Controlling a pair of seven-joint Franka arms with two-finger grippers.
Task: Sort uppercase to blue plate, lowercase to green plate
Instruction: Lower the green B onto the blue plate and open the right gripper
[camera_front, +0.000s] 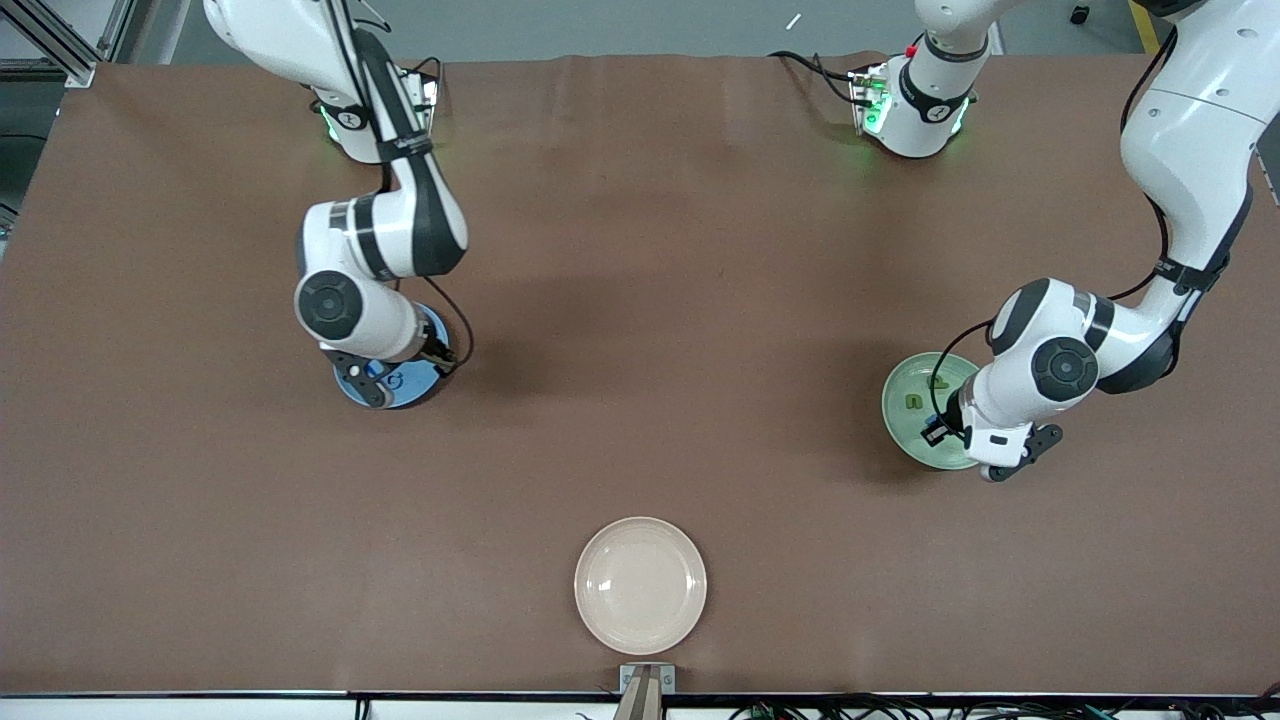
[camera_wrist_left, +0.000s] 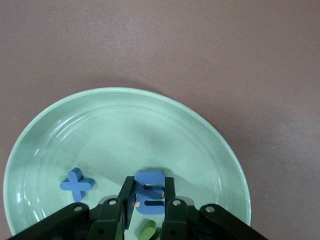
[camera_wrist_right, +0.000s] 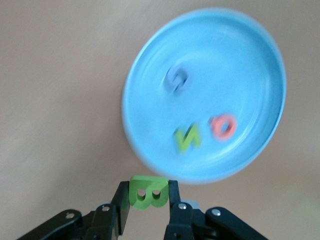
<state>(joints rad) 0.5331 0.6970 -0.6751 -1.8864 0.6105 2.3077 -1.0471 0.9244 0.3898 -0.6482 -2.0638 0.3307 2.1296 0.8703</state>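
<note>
Green B is pinched between the fingers of my right gripper, hanging in the air over the worktop right at the edge of the blue plate. In that plate I can see the blue G, the green N and the pink Q, all lying flat and apart from each other. The picture is smeared there, so I'm reading the G partly off its colour.

On my other arm, the left gripper has its fingers closed against the blue m, down inside the green plate. The blue x lies flat in the same plate, just beside the gripper. There's a green letter poking out under the fingers, can't tell which one. From the front view I can make out two green letters in that plate.

The blue plate sits toward the right arm's end of the worktop, the green one toward the left arm's end. A beige plate sits between them, nearer the front camera.
</note>
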